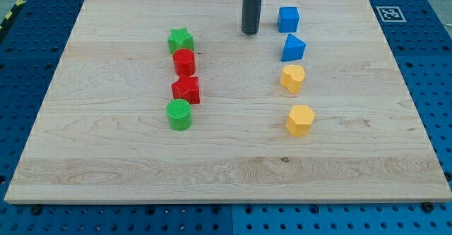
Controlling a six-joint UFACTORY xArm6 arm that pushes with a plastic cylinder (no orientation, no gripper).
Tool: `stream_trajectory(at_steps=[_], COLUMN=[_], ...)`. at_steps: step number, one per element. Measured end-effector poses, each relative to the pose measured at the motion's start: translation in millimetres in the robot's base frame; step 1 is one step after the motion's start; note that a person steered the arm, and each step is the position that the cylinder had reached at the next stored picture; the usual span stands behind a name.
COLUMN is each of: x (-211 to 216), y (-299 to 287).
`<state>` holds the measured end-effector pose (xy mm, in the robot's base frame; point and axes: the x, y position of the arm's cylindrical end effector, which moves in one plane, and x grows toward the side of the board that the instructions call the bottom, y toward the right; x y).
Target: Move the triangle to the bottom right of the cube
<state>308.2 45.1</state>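
Landmark: blue cube (287, 19), near the view's top, right of centre on the counter (106, 143).

Tool: a straight dark rod with no jaws, so nothing to open or close and nothing gripped; my tip (250, 32) rests on the wood just to the view's left of the blue cube, a narrow gap between them, touching no block.

Blue triangle (293, 48): the task's block; directly below the blue cube, shifted very slightly to the view's right, close to it but apart.

Yellow heart-like block (292, 78): below the blue cube, next in line under the blue triangle, a small gap between the two.

Yellow hexagonal block (300, 120): farthest below the blue cube in the same column, slightly to the view's right, well apart from the cube.

Green star (181, 40): well to the view's left of the blue cube and a little lower; head of the second column.

Red cylinder (184, 62): left of and below the blue cube, touching or nearly touching the green star above it.

Red star-like block (186, 89): left of and further below the blue cube, just under the red cylinder.

Green cylinder (179, 114): lowest of the left column, far down and to the view's left of the blue cube, just beneath the red star-like block.

Counter: pale wooden board lying on a blue perforated base (35, 9).

Marker: small black-and-white square tag (390, 13) to the view's right of the blue cube, at the board's corner.
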Motion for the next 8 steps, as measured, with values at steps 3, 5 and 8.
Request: stream_trajectory(at_steps=[3, 5, 8], x=[81.2, 83.9, 75.3], y=[55.0, 109.2, 86.6])
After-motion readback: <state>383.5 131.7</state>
